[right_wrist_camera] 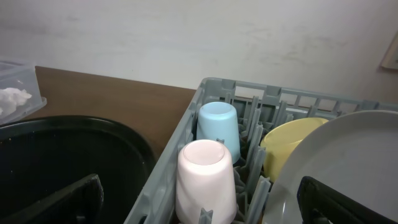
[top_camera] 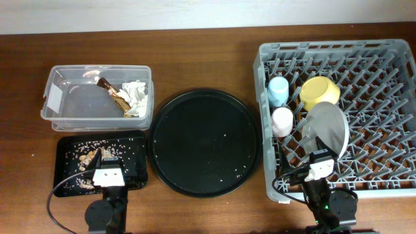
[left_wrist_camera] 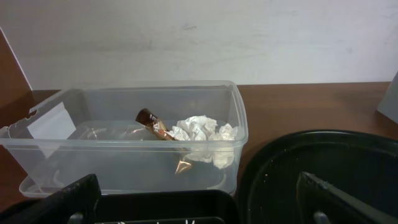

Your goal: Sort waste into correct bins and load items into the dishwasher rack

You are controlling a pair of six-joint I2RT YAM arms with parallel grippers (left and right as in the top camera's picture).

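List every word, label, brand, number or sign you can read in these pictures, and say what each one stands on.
No text can be read in any view.
The white sticker on the clear tub looks blank.
The brown-and-gold wrapper inside it: any print is too small to read.
Nothing else shows a marking.

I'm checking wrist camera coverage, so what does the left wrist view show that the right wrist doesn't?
Only the left wrist: the brown-and-gold wrapper in the clear tub. Only the right wrist: the light-blue cup, pink cup, yellow bowl and plate in the rack. Both: the round black tray and the tissue in the tub.
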